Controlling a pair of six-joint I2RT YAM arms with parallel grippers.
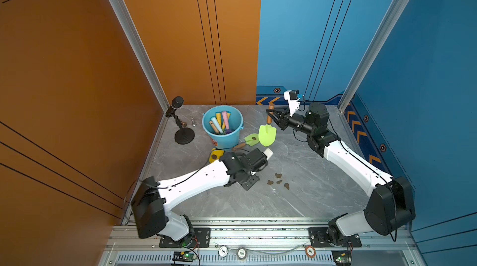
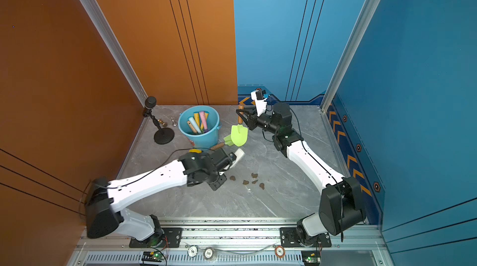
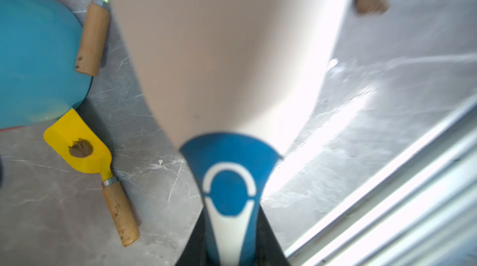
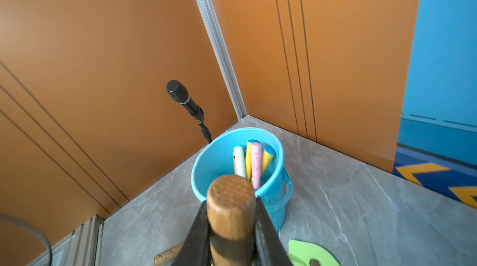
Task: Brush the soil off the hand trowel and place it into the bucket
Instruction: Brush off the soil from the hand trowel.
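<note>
My right pincer (image 1: 271, 118) grips the green trowel (image 1: 267, 136) by its wooden handle, blade hanging clean-looking below it, while my left pincer (image 3: 229, 226) holds the brush (image 3: 219, 45), so brushing seems done; next I lift the trowel over the bucket (image 1: 227, 139) just beside and release.

Brush (image 3: 227, 45) fills the middle; soil (image 3: 80, 148) sits on yellow trowel (image 3: 64, 133).

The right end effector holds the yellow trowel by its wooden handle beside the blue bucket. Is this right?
No: the right end effector holds the lime-green trowel by its wooden handle beside the blue bucket, as both top views show.
</note>
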